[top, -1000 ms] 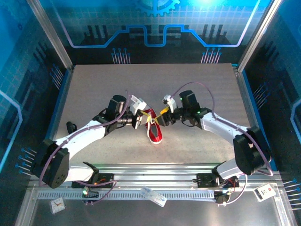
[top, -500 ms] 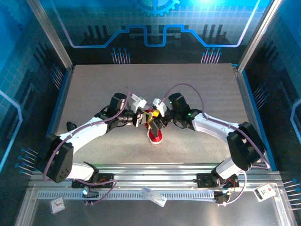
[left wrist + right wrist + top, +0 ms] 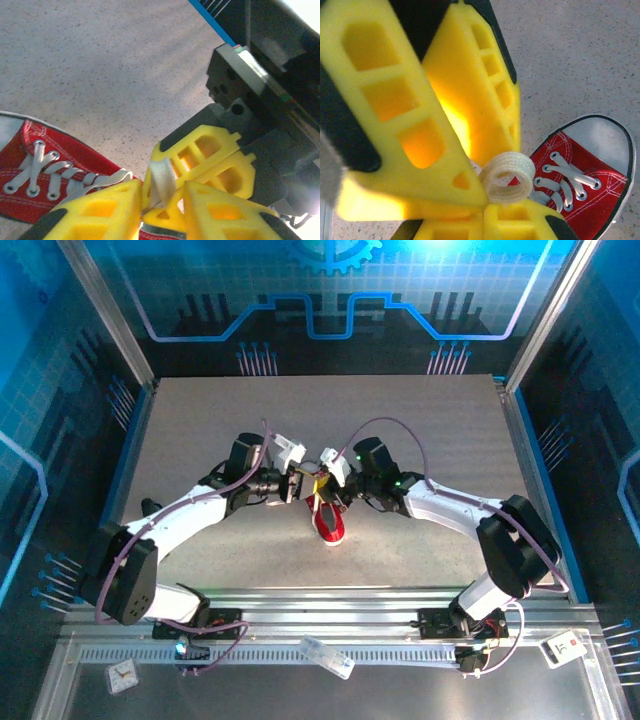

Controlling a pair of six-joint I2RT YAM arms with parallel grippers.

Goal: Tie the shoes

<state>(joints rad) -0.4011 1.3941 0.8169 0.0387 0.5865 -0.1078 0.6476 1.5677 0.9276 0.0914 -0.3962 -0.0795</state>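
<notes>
Left tool [image 3: 162,195]: released, its yellow fingers parted, with white lace [image 3: 506,176] rising through the gap.
Lace: curled into a small loop where the two tools meet.
Sneaker [image 3: 329,520]: red, mid-bench [image 3: 200,430], heel toward the arm bases, just below both tools.
Right tool [image 3: 492,170]: clenched on the lace loop.

The sneaker's [image 3: 330,524] toe end hides beneath the left gripper [image 3: 305,486] and right gripper [image 3: 323,490] — the lace's [image 3: 162,181] ends too.
</notes>
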